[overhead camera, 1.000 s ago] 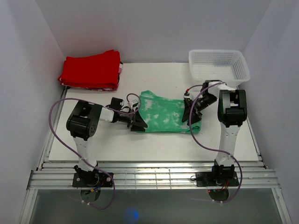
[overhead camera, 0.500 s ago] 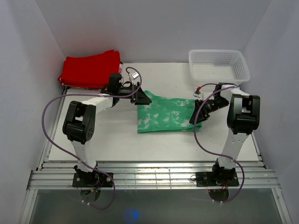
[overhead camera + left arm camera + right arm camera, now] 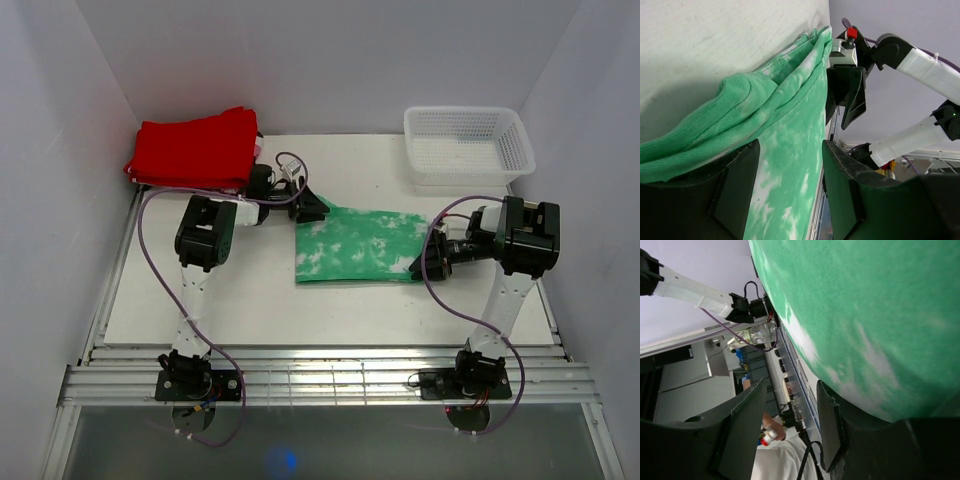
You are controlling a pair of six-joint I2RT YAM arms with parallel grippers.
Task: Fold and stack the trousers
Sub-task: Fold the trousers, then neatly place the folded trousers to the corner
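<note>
The green tie-dye trousers [image 3: 355, 245] lie folded in a flat rectangle in the middle of the table. My left gripper [image 3: 312, 208] is at their far left corner, low over the cloth. In the left wrist view the trousers [image 3: 790, 100] fill the space beyond my open left gripper [image 3: 790, 150], with a bunched fold at the left. My right gripper [image 3: 428, 262] is at the near right corner. In the right wrist view my right gripper [image 3: 791, 390] is open, and the trousers [image 3: 865, 315] lie against the outside of one finger with nothing between the jaws.
A folded red garment [image 3: 195, 150] lies at the far left corner of the white table [image 3: 200, 290]. A white mesh basket [image 3: 470, 172] stands at the far right. Grey walls close in on both sides.
My left gripper has moved from the trousers' near left edge to their far left corner. My right gripper has shifted slightly at the near right corner. The trousers now lie as a neater rectangle.
</note>
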